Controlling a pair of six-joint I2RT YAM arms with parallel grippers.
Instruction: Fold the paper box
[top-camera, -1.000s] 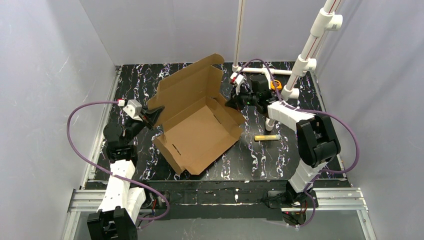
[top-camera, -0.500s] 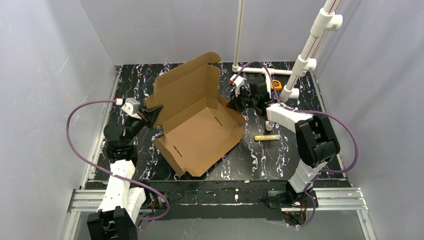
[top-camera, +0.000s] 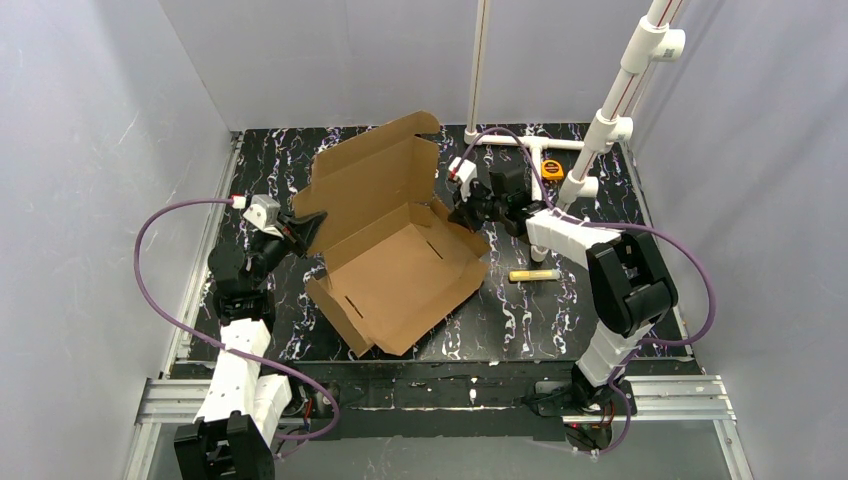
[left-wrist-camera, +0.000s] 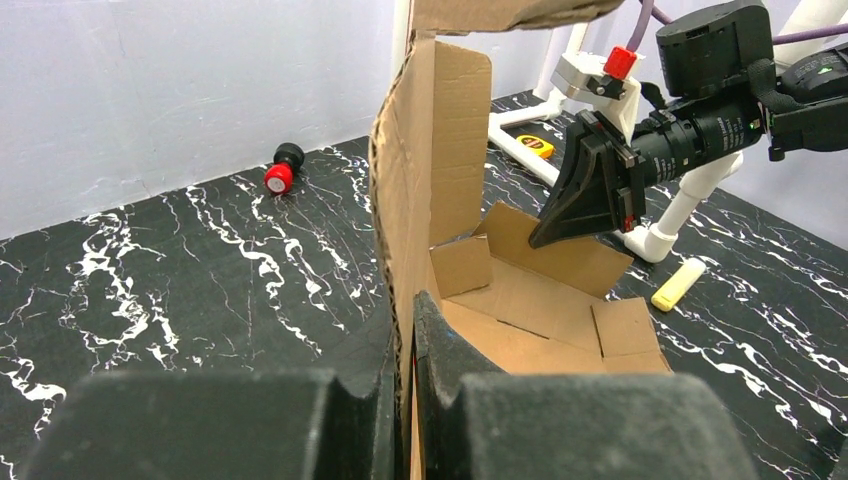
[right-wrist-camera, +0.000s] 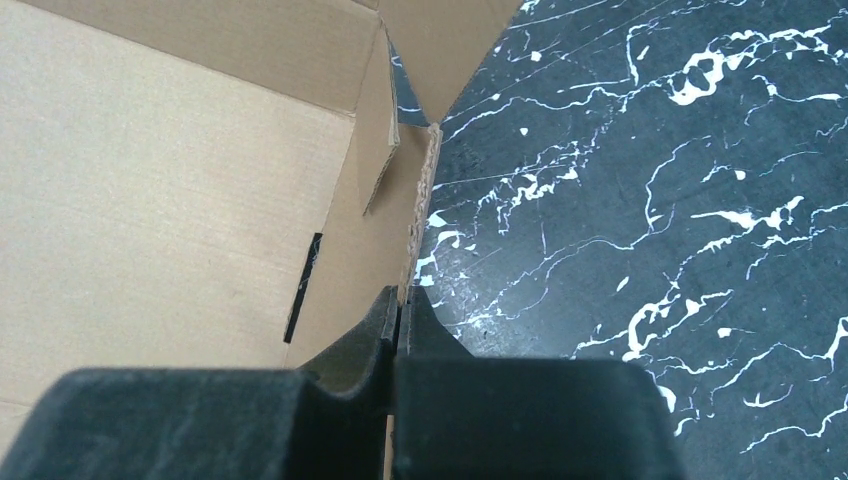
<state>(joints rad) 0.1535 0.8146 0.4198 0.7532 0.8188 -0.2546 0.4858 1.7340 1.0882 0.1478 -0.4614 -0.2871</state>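
At the left of the counter (top-camera: 560, 310), the left fingers (top-camera: 312, 222) pinch tight on the lid of the paper box (top-camera: 400, 265), which sits open mid-counter with its lid flap raised toward the back. At the box's far right corner the right fingers (top-camera: 463, 210) clamp a wall edge, seemingly so both arms brace the box while the walls are folded upright.

White-and-black arms (top-camera: 232, 375) carry purple cables (top-camera: 148, 285), black grippers (top-camera: 316, 222) and, seemingly, red-capped white wrist blocks (left-wrist-camera: 592, 75).
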